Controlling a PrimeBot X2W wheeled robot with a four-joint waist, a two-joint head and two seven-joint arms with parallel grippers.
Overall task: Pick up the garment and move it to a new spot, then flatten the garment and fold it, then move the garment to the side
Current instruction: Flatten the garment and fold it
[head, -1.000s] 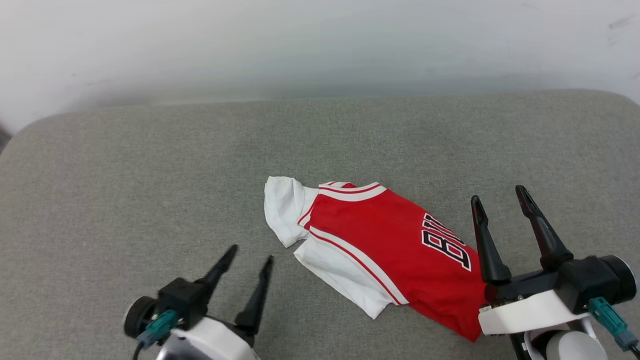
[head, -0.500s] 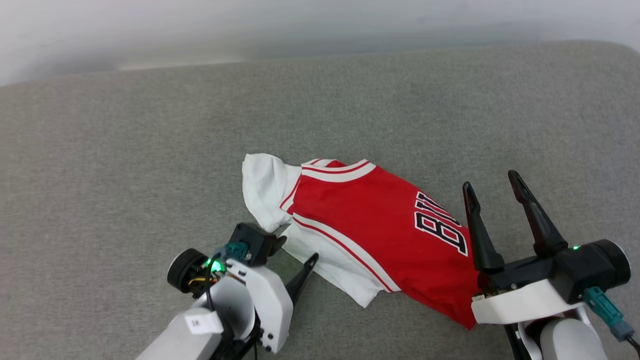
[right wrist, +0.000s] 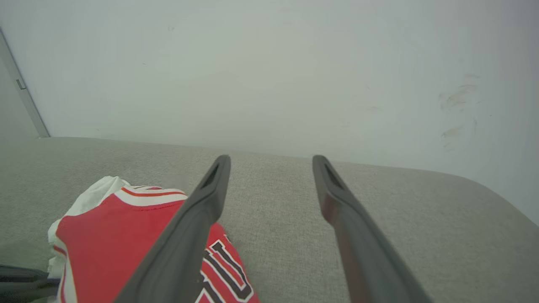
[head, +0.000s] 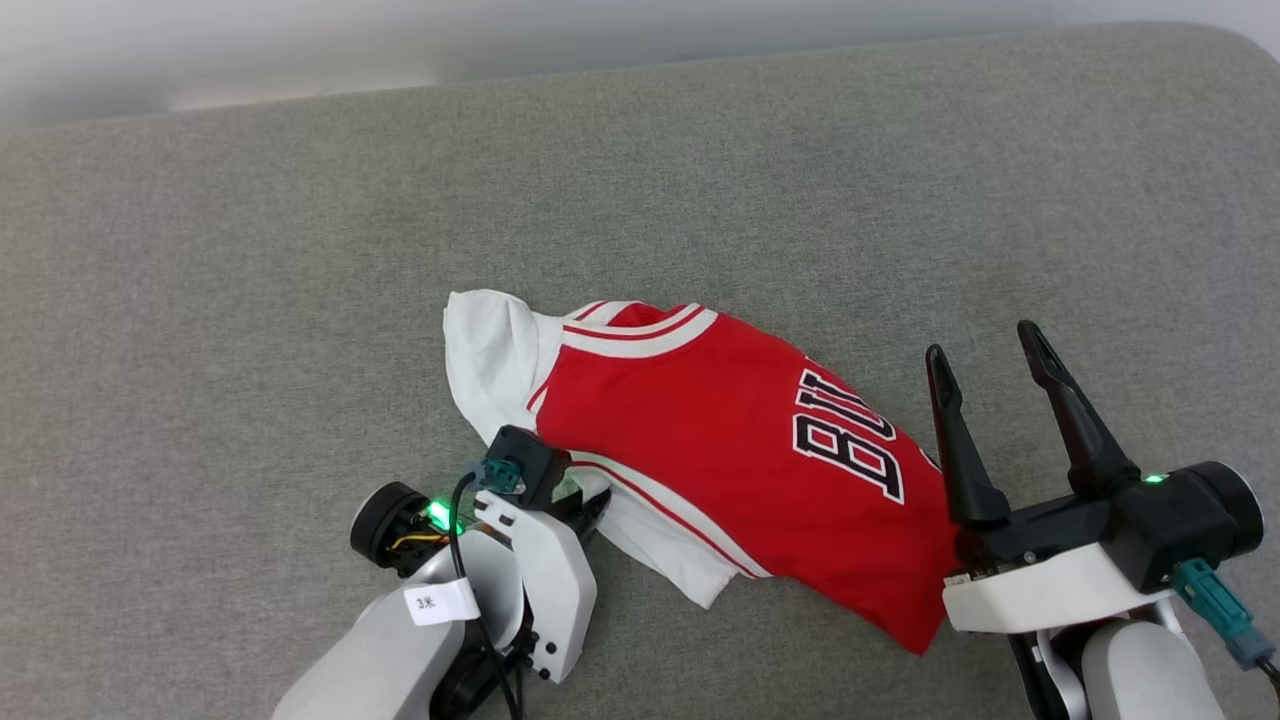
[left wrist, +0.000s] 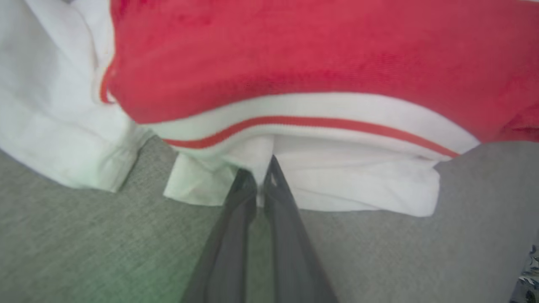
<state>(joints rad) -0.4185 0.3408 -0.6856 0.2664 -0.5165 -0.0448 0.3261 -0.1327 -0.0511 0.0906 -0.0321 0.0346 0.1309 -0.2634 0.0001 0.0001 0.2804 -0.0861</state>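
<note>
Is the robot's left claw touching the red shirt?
Touching. The left wrist view shows the left gripper closed on the white sleeve edge of the shirt, with fabric pinched between its tips.

In the head view, the left gripper (head: 592, 502) has its fingers mostly hidden behind its own wrist housing and the white sleeve of the garment (head: 700, 430). At lower right, the right gripper (head: 982, 338) covers the garment's hem. The lettering's end is unreadable. The left wrist view is blurred, and the garment runs off its top edge.
</note>
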